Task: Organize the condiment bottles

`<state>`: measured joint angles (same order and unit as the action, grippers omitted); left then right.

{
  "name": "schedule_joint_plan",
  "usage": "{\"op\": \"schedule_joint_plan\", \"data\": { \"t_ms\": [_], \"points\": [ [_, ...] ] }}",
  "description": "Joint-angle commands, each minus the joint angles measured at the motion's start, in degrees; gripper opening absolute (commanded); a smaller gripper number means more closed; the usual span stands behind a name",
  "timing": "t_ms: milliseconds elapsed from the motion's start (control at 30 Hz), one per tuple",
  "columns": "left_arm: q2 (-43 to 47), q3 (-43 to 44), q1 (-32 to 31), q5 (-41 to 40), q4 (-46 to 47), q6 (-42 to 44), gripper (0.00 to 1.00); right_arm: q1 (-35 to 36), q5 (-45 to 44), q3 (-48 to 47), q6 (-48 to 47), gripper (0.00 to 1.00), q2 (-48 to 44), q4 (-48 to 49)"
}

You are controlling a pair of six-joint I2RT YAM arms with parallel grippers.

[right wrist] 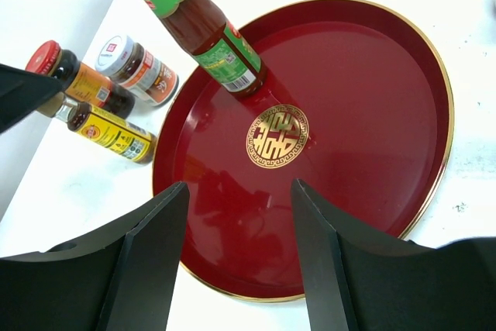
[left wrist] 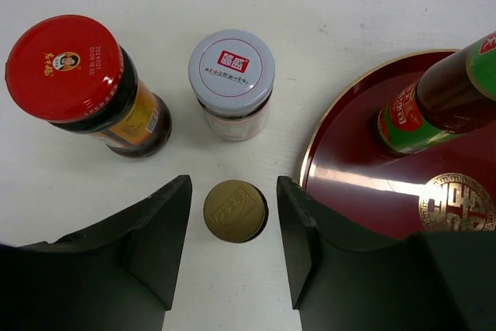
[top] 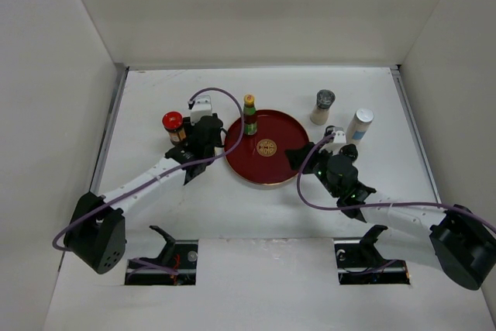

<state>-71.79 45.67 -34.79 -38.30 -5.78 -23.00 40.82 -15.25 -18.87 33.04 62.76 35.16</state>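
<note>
A small gold-capped, yellow-labelled bottle [left wrist: 235, 211] stands on the table between the jaws of my left gripper [left wrist: 233, 191]. A narrow gap shows on each side of its cap, so the gripper is open. Beyond it stand a red-lidded dark jar [left wrist: 66, 67] and a white-lidded jar [left wrist: 231, 71]. A slim green-labelled bottle [left wrist: 434, 106] stands on the round dark-red tray [left wrist: 349, 153]. My right gripper [right wrist: 239, 191] hovers open over the tray's near rim [right wrist: 372, 114] with nothing between its fingers. A grey-capped shaker [top: 323, 106] and a white cylinder [top: 359, 124] stand to the right of the tray.
White walls enclose the table on three sides. In the top view the left gripper [top: 203, 136] sits just left of the tray [top: 283, 133], next to the red-lidded jar [top: 172, 122]. The right gripper [top: 298, 156] is at the tray's right edge.
</note>
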Motion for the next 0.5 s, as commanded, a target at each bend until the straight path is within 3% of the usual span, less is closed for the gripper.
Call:
{"op": "schedule_joint_plan", "data": {
  "t_ms": [0, 67, 167, 233, 467],
  "points": [
    [-0.28, -0.49, 0.99, 0.33, 4.02, -0.55, 0.44, -0.43, -0.75, -0.29, 0.01, 0.62, -0.36, 2.99],
    [-0.72, -0.49, 1.43, 0.42, 4.46, -0.46, 0.4, -0.43, -0.66, -0.29, 0.01, 0.62, -0.36, 2.99],
    [-0.46, -0.14, 1.61, 0.6, 4.2, -0.11, 0.22, -0.43, -0.66, -0.2, 0.01, 0.62, -0.53, 2.99],
    [1.73, 0.12, 1.08, -0.01, 3.5, 0.5, 0.17, -0.52, -0.75, -0.11, 0.01, 0.62, -0.97, 2.99],
    [8.51, 5.48, -4.27, -1.69, 2.0, 1.56, 0.15, -0.61, -0.75, 0.06, 0.01, 0.62, -1.5, 3.08]
  ]
}}
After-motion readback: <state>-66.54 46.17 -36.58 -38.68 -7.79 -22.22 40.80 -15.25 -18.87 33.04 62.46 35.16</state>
